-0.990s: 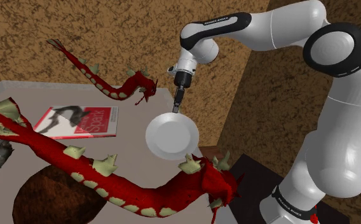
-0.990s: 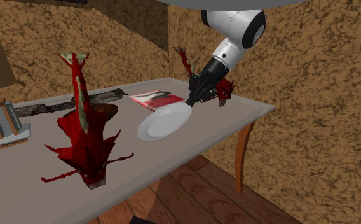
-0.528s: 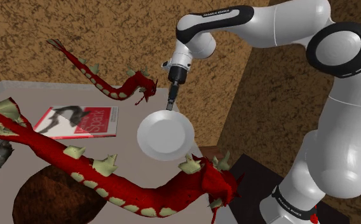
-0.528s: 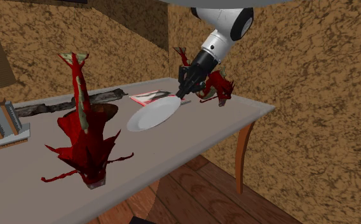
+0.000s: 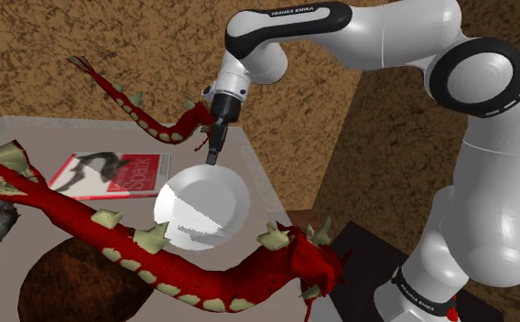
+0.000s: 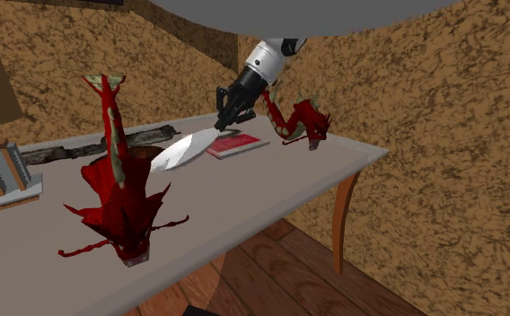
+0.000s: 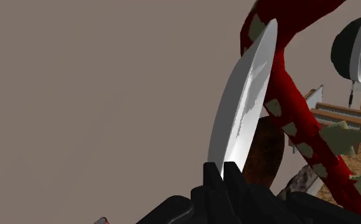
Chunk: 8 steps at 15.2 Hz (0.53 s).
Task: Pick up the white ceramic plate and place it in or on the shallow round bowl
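Plate, white and round (image 5: pixel 201 206), hangs clear of the grey table (image 5: pixel 29 137), pinched by its upper rim between the narrowly set fingers of the all-black two-finger gripper (image 5: pixel 212 157) on the white Franka arm. In the shoulder view the plate tilts its face towards the camera, above the spiked body of a large red dragon figure (image 5: pixel 112 238). The shallow round bowl, dark brown (image 5: pixel 75 284), sits lower and further towards that view's left, partly behind the dragon, with the plate not touching it.

From the second exterior view the plate (image 6: pixel 180 153) appears nearly edge-on and slanted. The gripper (image 6: pixel 222 126) holds its higher end, and its lower end lies close to the bowl (image 6: pixel 150 158) and the large dragon (image 6: pixel 118 188). A red-covered magazine (image 6: pixel 237 144) lies flat on the table (image 6: pixel 316 171) behind the plate, and a smaller red dragon figure (image 6: pixel 298 121) stands near the far corner.

The wrist view shows the gripper (image 7: pixel 222 172) clasping the plate (image 7: pixel 243 108) at its edge, the brown bowl (image 7: pixel 265 153) just beyond.
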Tool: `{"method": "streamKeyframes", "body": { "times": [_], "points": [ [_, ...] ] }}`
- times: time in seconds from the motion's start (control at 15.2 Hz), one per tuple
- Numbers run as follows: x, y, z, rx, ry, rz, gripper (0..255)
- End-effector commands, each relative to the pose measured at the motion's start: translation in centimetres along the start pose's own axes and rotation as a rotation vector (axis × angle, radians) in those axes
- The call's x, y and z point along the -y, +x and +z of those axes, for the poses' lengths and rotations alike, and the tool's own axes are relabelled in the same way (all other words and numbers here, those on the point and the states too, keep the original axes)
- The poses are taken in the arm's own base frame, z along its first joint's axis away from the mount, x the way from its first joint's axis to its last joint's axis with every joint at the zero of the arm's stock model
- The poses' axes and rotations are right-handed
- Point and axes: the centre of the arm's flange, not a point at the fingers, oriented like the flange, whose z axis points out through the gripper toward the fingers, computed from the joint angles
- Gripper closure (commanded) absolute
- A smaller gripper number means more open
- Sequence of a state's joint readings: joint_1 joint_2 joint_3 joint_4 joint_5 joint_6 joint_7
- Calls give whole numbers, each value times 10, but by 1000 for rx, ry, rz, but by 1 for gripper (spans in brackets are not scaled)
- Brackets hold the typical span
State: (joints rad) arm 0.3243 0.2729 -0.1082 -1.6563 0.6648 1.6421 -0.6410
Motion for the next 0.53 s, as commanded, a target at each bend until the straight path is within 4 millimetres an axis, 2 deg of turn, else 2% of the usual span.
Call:
{"method": "streamKeyframes", "body": {
  "times": [0.0, 0.46],
  "points": [
    [15, 19, 13, -1, 0, 1, 255],
    [65, 84, 54, -1, 0, 1, 255]
  ]
}}
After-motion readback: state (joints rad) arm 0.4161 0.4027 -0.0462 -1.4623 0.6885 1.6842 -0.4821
